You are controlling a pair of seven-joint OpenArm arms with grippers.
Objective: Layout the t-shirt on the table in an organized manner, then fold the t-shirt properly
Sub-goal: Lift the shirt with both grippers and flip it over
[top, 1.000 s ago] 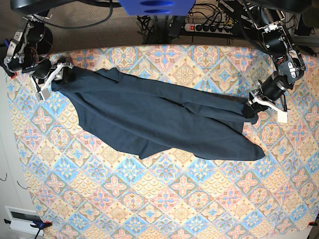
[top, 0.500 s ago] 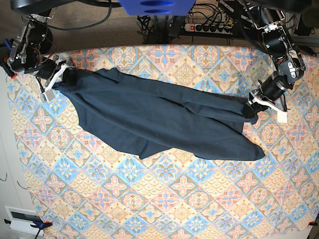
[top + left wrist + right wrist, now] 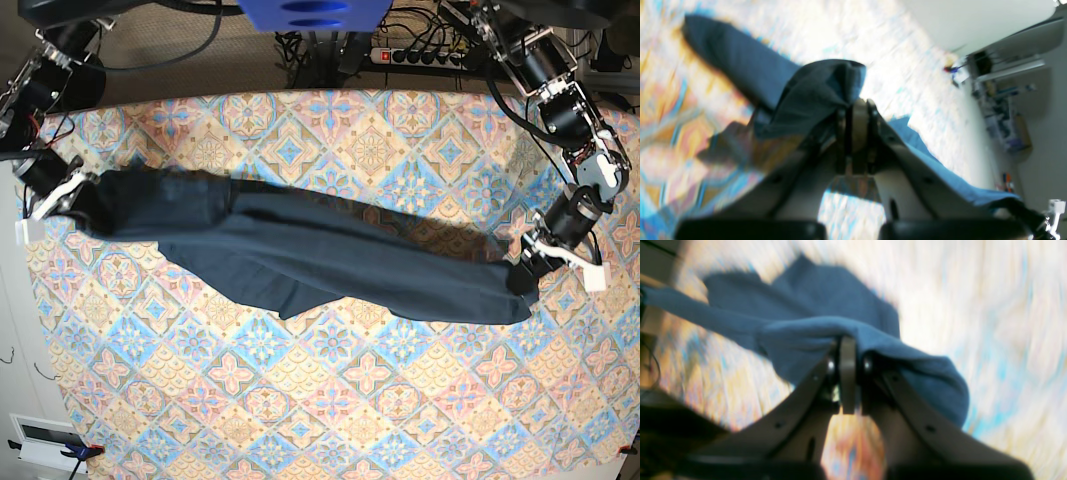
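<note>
Since 1 second ago, the right gripper closed and both grippers lifted, stretching the t-shirt (image 3: 320, 260) taut.

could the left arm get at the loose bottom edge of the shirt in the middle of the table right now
Probably not as things stand. The left gripper is shut on one end of the t-shirt, stretched taut against the right gripper. Nothing lies over that edge, but it would have to let go first.

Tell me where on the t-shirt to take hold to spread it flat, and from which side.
The t-shirt hangs stretched in a narrow band between the shut left gripper and right gripper. The loose lower hem sags toward the table's near edge; likely best pinched there, coming from the near side.
</note>
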